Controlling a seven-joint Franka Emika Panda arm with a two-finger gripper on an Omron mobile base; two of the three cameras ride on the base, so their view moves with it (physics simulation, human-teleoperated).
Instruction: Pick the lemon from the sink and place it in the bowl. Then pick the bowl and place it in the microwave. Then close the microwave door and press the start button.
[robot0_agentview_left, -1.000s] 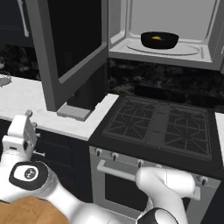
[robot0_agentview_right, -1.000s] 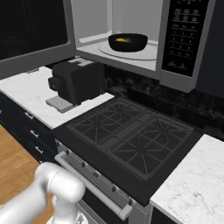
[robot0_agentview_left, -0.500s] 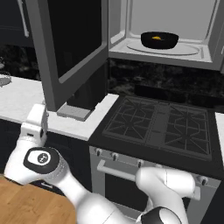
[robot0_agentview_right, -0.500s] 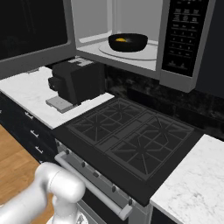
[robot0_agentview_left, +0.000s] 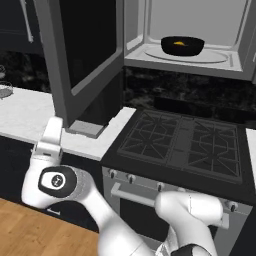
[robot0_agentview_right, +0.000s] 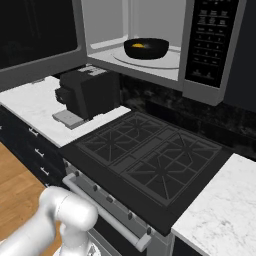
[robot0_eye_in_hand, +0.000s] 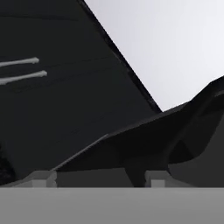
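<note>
The lemon is seen inside the bowl in the microwave at frame top, the microwave door left open (gripper at lower left, state cannot be told).

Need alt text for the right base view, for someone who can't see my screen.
An open microwave holds a black bowl on its glass turntable, with the orange-yellow lemon inside the bowl. Below lies a black gas stove; a dark appliance stands on the white counter to its left.

Setting: rendered home kitchen. Evidence: gas stove with knobbed oven below, microwave mounted above, white marble bench, dark drawers, wood floor.
</note>
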